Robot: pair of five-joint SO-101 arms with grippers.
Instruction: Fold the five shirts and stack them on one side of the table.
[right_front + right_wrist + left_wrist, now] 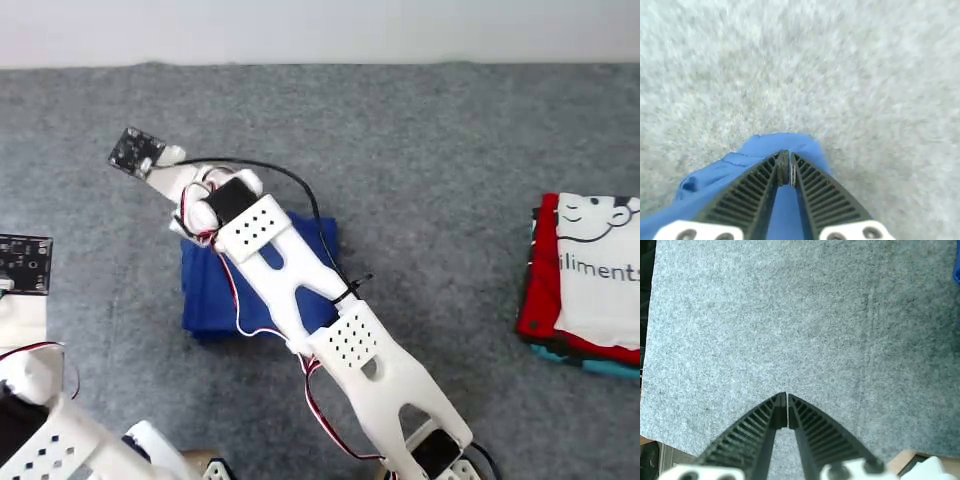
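Observation:
A folded blue shirt [215,295] lies left of centre on the grey mat [430,150]. My right arm [300,290] stretches across it from the front right, its wrist over the shirt's far left corner. In the right wrist view my right gripper [788,159] is shut on a raised corner of the blue shirt [720,175]. A stack of folded shirts [590,285] sits at the right edge, white printed one on top, red and teal below. My left gripper [787,400] is shut with nothing in it, above bare mat at the front left.
My left arm [40,435] rests at the front left corner, with a circuit board [25,262] beside it. A wooden table edge [910,460] shows past the mat's front border. A white wall runs along the back.

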